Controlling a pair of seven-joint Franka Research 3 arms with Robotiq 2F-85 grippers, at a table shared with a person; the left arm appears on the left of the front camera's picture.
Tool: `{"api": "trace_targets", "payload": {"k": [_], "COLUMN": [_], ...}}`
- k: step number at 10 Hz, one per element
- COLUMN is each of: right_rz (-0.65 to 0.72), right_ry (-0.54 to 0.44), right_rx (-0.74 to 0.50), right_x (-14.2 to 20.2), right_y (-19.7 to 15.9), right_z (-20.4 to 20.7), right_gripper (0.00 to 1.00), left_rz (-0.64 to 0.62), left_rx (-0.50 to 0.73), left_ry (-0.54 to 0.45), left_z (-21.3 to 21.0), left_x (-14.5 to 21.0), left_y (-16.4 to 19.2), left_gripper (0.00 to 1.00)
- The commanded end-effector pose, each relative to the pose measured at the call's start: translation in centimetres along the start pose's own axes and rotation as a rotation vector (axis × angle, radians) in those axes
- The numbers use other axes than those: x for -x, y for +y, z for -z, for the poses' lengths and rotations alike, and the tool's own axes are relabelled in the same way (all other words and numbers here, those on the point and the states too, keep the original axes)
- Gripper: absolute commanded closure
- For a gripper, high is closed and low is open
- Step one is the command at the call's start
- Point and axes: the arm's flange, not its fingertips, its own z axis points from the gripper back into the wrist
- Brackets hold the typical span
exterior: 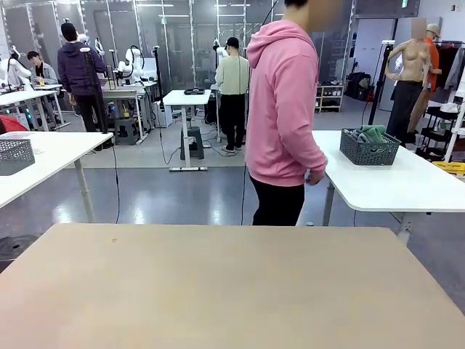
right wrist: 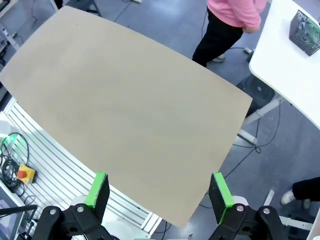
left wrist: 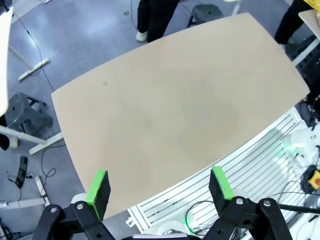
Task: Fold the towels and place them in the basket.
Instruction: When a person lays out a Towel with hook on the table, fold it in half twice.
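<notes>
I'm seeing the basket [exterior: 367,154], dark mesh, sitting upright on the white side tabletop [exterior: 407,185], with the towels [exterior: 372,133] lying bunched inside, greenish.

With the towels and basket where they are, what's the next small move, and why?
Probably wait, left gripper and right gripper open above the tan table: the basket holding the towels sits on the white side table beside the person in pink, likely out of reach.
</notes>
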Motion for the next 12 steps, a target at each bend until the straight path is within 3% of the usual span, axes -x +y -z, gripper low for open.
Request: {"api": "trace_targets", "payload": {"k": [1,12], "right_rz": [-0.006,0.002], "right_ry": [0.005,0.003], "right_rx": [0.022,0.006], "right_x": [-0.1,0.03], "right_y": [-0.57,-0.13], "right_z": [0.43,0.04], "right_gripper": [0.0,0.0], "left_rz": [-0.018,-0.006], "left_rx": [0.002,-0.005], "left_ry": [-0.002,-0.005], "left_z": [-0.23,-0.25], "left_x": [0.13,0.15], "left_y": [0.12,0.14], "left_gripper": [0.0,0.0]}}
